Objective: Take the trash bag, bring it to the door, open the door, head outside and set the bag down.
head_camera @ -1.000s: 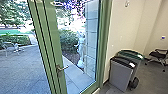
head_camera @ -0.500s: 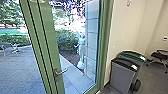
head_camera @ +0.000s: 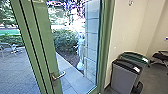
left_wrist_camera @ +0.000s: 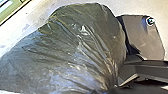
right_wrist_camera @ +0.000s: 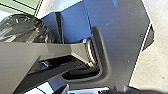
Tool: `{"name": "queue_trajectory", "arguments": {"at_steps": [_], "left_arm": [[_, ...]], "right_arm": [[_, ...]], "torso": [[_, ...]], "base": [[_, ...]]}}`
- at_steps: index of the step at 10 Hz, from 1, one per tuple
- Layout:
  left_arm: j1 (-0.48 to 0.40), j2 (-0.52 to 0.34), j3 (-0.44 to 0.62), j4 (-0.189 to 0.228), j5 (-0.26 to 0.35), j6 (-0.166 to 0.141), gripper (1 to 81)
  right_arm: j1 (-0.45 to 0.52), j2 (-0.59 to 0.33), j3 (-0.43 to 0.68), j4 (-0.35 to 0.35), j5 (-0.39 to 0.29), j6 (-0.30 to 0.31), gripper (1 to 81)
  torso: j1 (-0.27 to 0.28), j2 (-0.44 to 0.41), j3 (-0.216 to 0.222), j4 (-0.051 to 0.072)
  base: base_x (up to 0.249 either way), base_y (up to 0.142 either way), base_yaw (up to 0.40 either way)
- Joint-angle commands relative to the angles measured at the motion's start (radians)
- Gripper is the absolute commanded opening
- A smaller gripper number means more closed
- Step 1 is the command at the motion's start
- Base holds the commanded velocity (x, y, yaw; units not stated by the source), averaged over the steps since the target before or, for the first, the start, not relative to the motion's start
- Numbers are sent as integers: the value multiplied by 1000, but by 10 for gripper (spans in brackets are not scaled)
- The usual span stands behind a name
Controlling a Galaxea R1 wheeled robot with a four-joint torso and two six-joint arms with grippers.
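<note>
In the left wrist view the dark, glossy trash bag (left_wrist_camera: 75,47) bulges out wide. Its folds draw together at my left gripper (left_wrist_camera: 114,88), which is shut on the gathered plastic. Part of the same dark bag (right_wrist_camera: 22,28) shows in the right wrist view beyond a grey arm part. The state of my right gripper is unclear there. A green-framed glass door (head_camera: 45,37) with a metal lever handle (head_camera: 58,75) stands ahead in the head view. Whether it is ajar, I cannot tell.
Two bins, a grey one (head_camera: 125,78) and a green-lidded one (head_camera: 133,57), stand by the wall right of the door. A dark chair (head_camera: 160,56) is farther right. Outside are paving (head_camera: 18,67), a hedge (head_camera: 65,41) and a pale statue (head_camera: 80,51).
The handle stile appears farther left and the bins slightly farther right and lower. Whether the door has swung, I cannot tell.
</note>
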Motion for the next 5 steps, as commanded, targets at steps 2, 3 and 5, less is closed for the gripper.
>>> {"name": "queue_trajectory", "arguments": {"at_steps": [2, 3, 5], "left_arm": [[-55, -2, -2, 1, 60, 10, 10], [-55, -2, -2, 1, 60, 10, 10], [-55, -2, -2, 1, 60, 8, 10]], "right_arm": [[29, 4, 2, -5, -49, -7, 811], [29, 4, 2, -7, -49, -7, 811], [29, 4, 0, -5, -49, -7, 811]], "torso": [[0, 0, 0, 0], [0, 0, 0, 0], [0, 0, 0, 0]], "base": [[136, 0, 0], [136, 0, 0], [130, 0, 0]]}}
